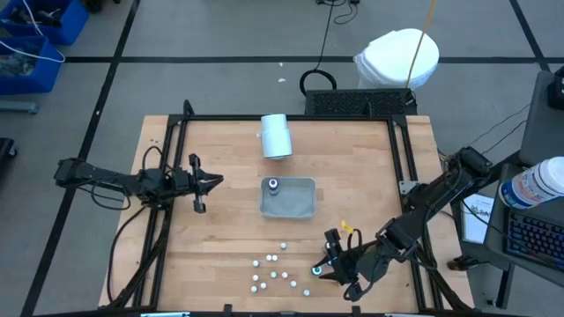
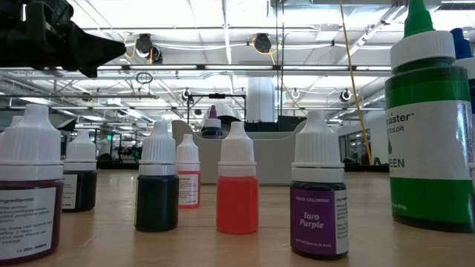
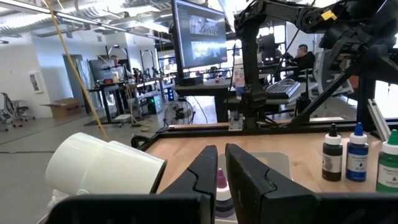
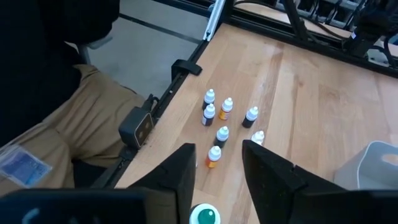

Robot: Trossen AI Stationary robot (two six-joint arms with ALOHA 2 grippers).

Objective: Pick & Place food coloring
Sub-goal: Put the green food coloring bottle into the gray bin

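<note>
A pick is judged underway: the right end effector [image 1: 324, 267] is set, fingers apart, around a green-capped food coloring bottle [image 4: 206, 215] at the table [image 1: 220, 238]'s near edge (grip unconfirmed). Closing and lifting toward the grey tray [image 1: 304, 210] would follow; the left end effector [image 1: 209, 182] waits shut.

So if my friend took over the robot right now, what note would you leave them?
Left gripper: shut, empty, waiting left of the grey rectangular tray.
Right gripper: fingers either side of the green-capped food coloring bottle near the table's front edge, closing in; grip not confirmed.
Done: one dark bottle with a purple cap stands in the tray.
Left: the small white-capped bottles clustered on the wooden table in front of the tray, plus the green-capped one.
The white cylinder lies behind the tray; leave it.
</note>
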